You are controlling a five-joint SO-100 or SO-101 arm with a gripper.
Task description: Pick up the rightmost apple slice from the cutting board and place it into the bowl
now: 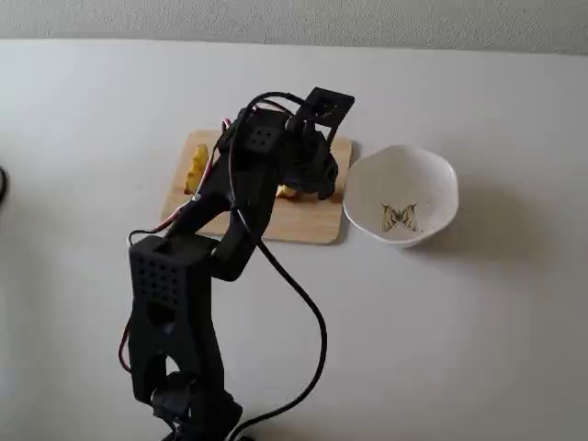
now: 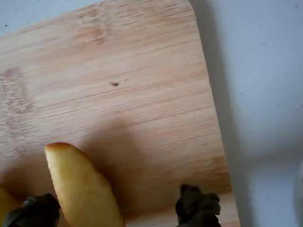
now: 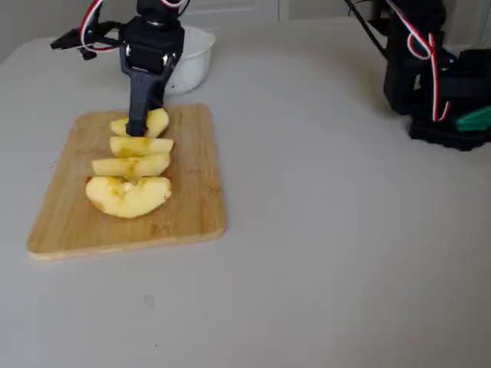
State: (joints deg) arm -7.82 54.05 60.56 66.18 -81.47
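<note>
The cutting board (image 1: 303, 220) lies mid-table with the white bowl (image 1: 432, 184), a butterfly drawn at its bottom, just right of it. My gripper (image 1: 303, 184) is down over the board's end nearest the bowl. In the wrist view the gripper (image 2: 116, 210) is open. Its dark fingertips (image 2: 196, 208) stand either side of the yellow apple slice (image 2: 80, 189), which lies closer to the left one on the board (image 2: 132, 94). In a fixed view the gripper (image 3: 142, 126) stands on the slice (image 3: 159, 120) nearest the bowl (image 3: 196, 57), on the board (image 3: 192, 192).
Three more apple slices (image 3: 130, 165) lie in a row behind the gripped-around one; the largest (image 3: 126, 195) is nearest the camera. The arm's black cable (image 1: 308, 322) loops over the table. A black arm base with red and white wires (image 3: 430, 69) stands at the far right.
</note>
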